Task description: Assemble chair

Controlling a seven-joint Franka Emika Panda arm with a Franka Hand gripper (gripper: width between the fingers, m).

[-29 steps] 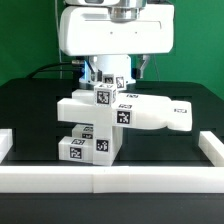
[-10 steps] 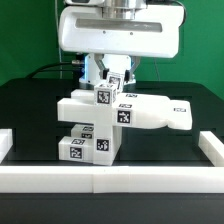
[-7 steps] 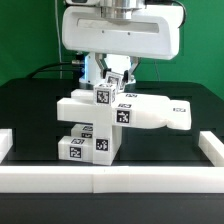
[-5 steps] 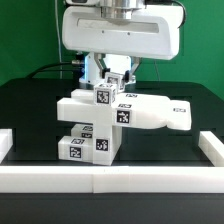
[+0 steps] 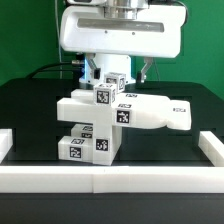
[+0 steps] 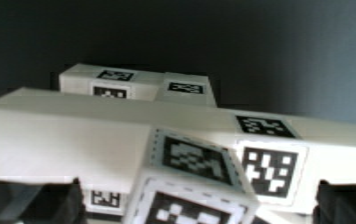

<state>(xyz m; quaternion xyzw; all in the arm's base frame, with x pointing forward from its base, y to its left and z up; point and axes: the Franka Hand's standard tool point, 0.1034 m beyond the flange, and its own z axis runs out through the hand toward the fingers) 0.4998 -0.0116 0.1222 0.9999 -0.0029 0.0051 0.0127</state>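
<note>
The partly built chair stands mid-table in the exterior view. A thick white slab [image 5: 135, 113] with tag stickers lies across stacked tagged blocks [image 5: 84, 146]. A small tagged piece [image 5: 113, 83] stands upright on the slab's top, next to another tagged block [image 5: 104, 96]. My gripper [image 5: 116, 74] hangs straight above it, with one finger on either side and a gap to each. In the wrist view the same piece [image 6: 189, 200] stands clear between the dark fingers [image 6: 42, 200], and the slab [image 6: 77, 125] lies beyond. The gripper [image 6: 201, 198] is open.
A long low white border rail [image 5: 110, 178] runs along the table's front, with raised ends at the exterior view's left [image 5: 5, 142] and right [image 5: 212, 146]. The table top is black. A cable trails at the back left [image 5: 50, 68].
The small piece looked turned and tilted between the fingers half a second ago. It now stands square, and the fingers are open as wide as before.
</note>
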